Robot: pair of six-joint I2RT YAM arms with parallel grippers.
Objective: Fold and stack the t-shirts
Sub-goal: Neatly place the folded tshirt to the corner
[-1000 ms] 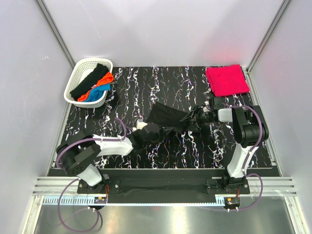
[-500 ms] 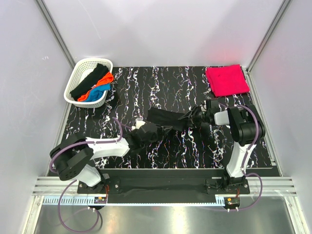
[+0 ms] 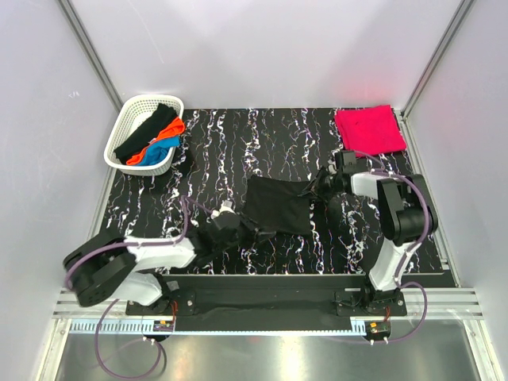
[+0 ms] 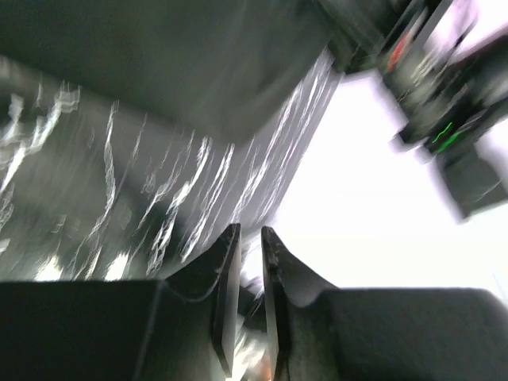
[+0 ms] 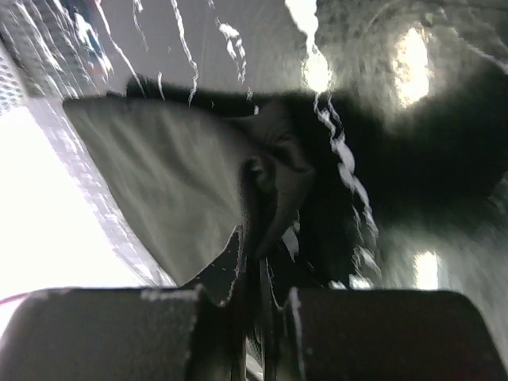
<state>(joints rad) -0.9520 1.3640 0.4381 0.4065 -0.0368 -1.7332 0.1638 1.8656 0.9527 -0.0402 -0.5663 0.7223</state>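
Note:
A black t-shirt (image 3: 278,205) lies folded on the mat in the middle of the top view. It fills the top of the left wrist view as grey cloth (image 4: 182,63). My left gripper (image 3: 248,228) sits just off its near-left edge. Its jaws (image 4: 248,232) are open by a narrow gap with nothing between them. My right gripper (image 3: 321,184) is at the shirt's right edge, shut on a bunched fold of the black cloth (image 5: 270,171); its fingertips (image 5: 252,238) pinch that fold. A pinkish-red t-shirt (image 3: 369,131) lies folded at the back right corner.
A white lattice basket (image 3: 127,119) stands at the back left and holds black (image 3: 147,131), orange (image 3: 163,139) and blue (image 3: 163,148) shirts. The dark marbled mat (image 3: 222,143) covers the table. Grey walls close in on both sides.
My left gripper let go of the black shirt, opened slightly and drew back toward the near left. My right gripper kept hold of the shirt's right edge. The shirt now lies flatter.

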